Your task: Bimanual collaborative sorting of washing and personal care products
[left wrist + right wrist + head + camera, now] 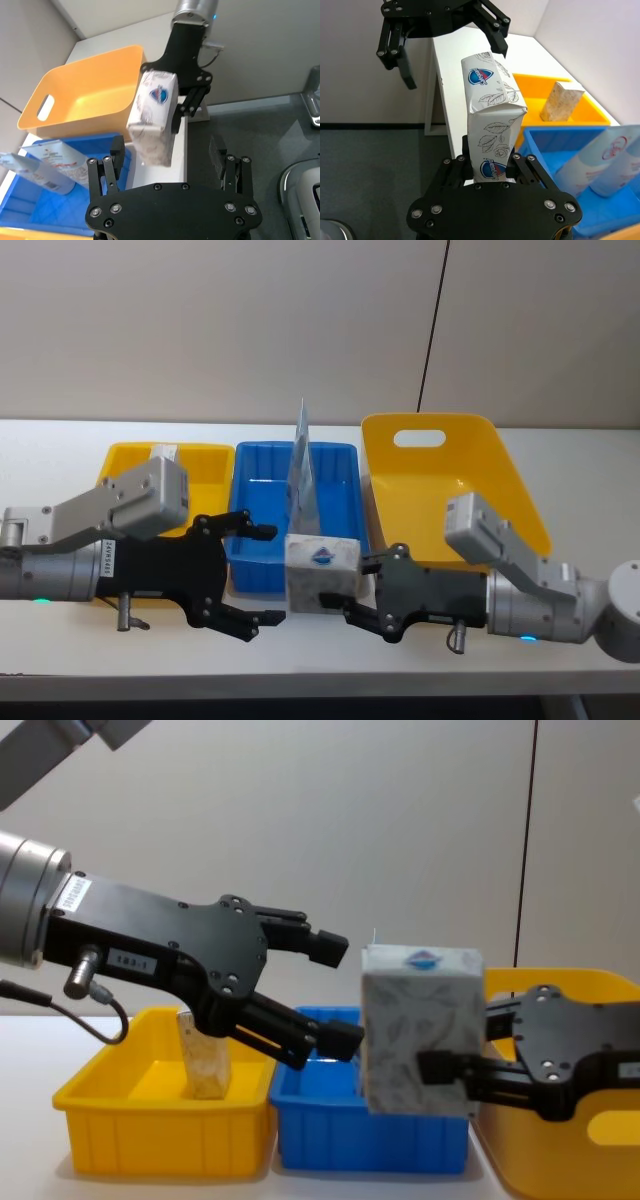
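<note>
My right gripper (347,588) is shut on a white-grey marbled pack (322,573) with a round blue logo and holds it upright above the table's front, before the blue bin (260,530). The pack (492,125) rises from my right gripper (490,167). My left gripper (268,575) stands open facing the pack (420,1030), its fingertips just short of the pack's left side. A tall pale-blue pouch (303,475) stands in the blue bin. A cream speckled box (205,1065) stands in the small yellow bin (150,1120).
A large yellow bin (450,480) with a handle slot stands at the back right, behind my right arm. The three bins line up across the white table (60,440). A dark seam runs down the wall behind.
</note>
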Available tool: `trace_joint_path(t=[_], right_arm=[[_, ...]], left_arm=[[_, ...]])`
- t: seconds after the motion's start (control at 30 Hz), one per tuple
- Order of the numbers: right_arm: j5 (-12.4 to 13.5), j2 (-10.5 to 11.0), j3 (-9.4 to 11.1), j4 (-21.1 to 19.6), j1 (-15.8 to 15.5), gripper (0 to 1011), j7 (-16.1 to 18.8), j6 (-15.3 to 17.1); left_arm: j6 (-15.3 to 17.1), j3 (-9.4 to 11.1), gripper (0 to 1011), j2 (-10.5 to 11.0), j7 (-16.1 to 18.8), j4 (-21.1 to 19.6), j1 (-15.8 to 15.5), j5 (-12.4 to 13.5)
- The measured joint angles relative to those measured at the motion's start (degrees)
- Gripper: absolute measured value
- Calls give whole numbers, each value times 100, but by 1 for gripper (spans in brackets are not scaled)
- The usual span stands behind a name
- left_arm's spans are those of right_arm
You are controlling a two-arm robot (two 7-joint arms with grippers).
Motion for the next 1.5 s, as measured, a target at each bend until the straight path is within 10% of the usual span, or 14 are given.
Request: trace_joint_path(t=[0.73,1.5], right_arm=[[387,327,543,-539,-677,296,-893,197],[407,-13,1274,-1079,-1150,295,-2688,617]], left_arm=[[774,-340,1001,-73,1078,44,175,-208],[1590,-904,1001,-431,2919,-188,618,-270]])
